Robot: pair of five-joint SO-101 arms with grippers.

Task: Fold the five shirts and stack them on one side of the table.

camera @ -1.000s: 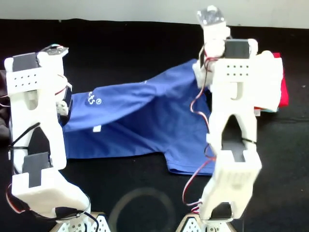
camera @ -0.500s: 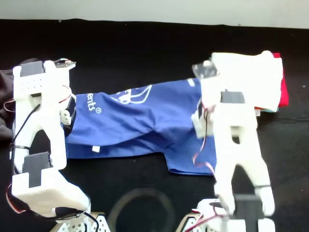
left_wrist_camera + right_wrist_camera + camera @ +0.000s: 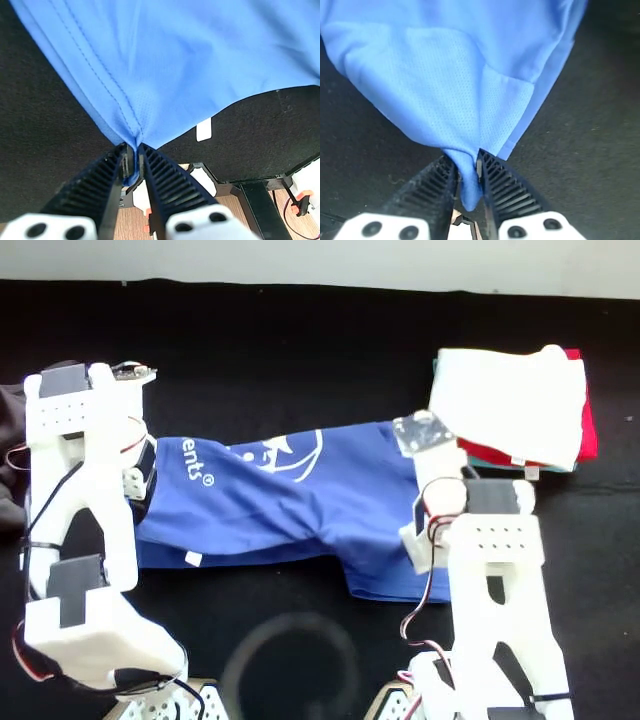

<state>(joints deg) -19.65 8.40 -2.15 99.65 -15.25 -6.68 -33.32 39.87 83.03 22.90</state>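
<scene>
Black-covered bench (image 3: 300, 350). 1 blue shirt (image 3: 290, 510), fine mesh knit, lies rumpled mid-bench, white print up. Left fingers (image 3: 95, 180) clenched on its stitched hem, right fingers (image 3: 505, 190) clenched on a bunched corner. Each pair black, ribbed. 1 folded stack (image 3: 510, 405) near far right edge, white over red.

The left arm (image 3: 85, 490) stands by the surface's (image 3: 300, 330) left edge, the right arm (image 3: 495, 570) nearer its right edge. The left end effector (image 3: 131, 149) and right end effector (image 3: 468, 161) each pinch a fold of the blue shirt (image 3: 300, 500).
</scene>
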